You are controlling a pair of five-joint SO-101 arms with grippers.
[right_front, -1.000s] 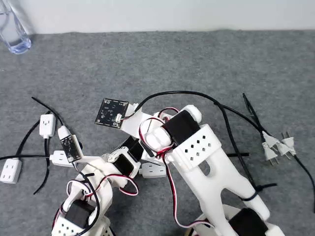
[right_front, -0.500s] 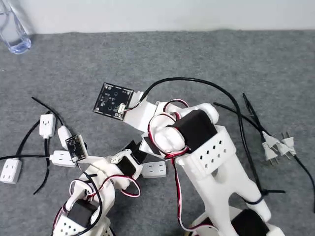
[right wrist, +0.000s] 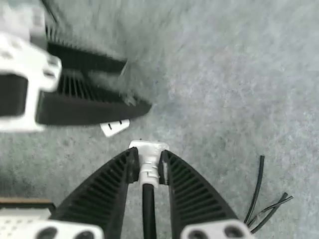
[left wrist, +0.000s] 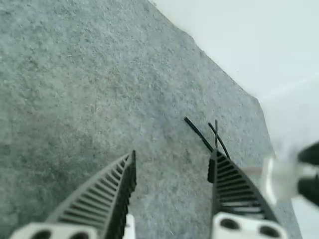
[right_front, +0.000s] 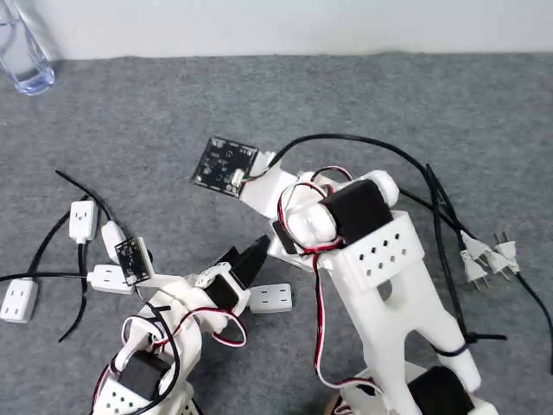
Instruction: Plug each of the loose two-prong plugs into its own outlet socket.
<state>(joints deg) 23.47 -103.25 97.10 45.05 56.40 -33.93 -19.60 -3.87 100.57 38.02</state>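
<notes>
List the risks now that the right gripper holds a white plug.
The right gripper, shut on the white plug with a black cord, sits close to the open left gripper: they could collide. The white outlet socket lies unheld on the grey carpet, so it may slide when pushed.

Plug prongs indistinct past the white body; clear bottle half off the high view's corner

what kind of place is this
Probably a robotics test bench, not a home: white arms on a grey mat, loose plugs and sockets laid out, one plug in the right gripper, bare wall behind.
</notes>
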